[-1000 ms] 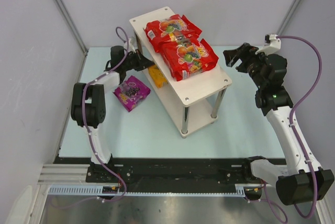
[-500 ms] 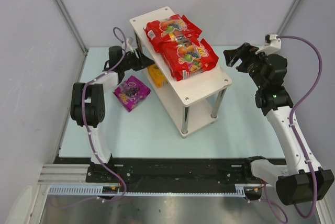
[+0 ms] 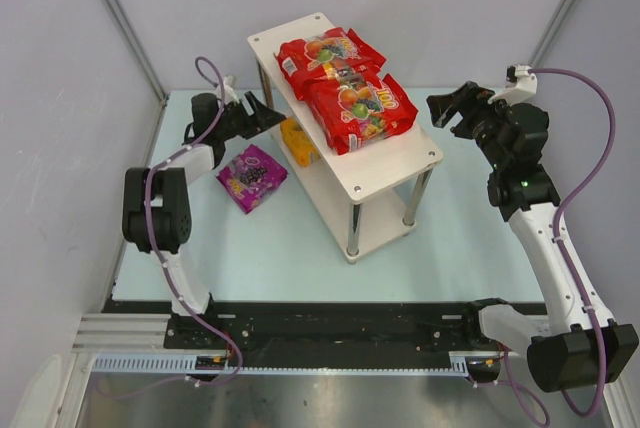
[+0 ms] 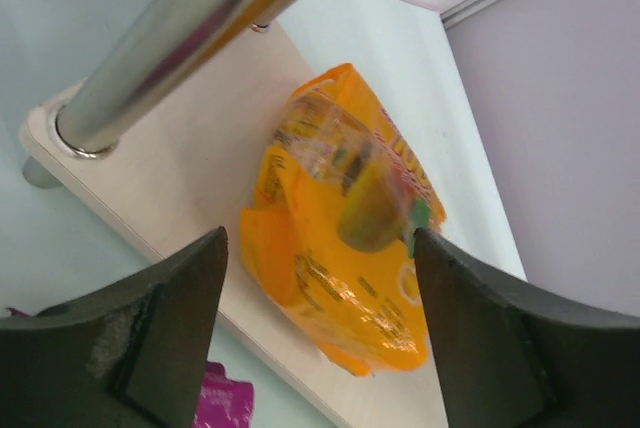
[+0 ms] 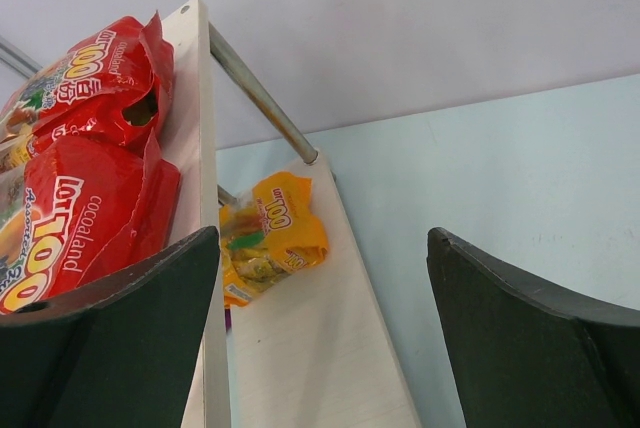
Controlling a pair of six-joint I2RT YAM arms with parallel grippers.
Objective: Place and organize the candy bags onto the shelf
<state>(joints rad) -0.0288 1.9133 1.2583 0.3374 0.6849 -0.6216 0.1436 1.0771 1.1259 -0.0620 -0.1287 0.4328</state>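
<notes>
**Purple bag [image 3: 252, 177] lies on the table [image 3: 250, 248]; orange bag [image 4: 345, 218] and red bags [image 3: 345, 88] sit on the shelf [image 3: 395, 163].**
We judge the purple bag light, soft, slippery: pinch a sealed edge. Left end effector [image 3: 268, 116] and right end effector [image 3: 442, 108] stand open, empty.
</notes>
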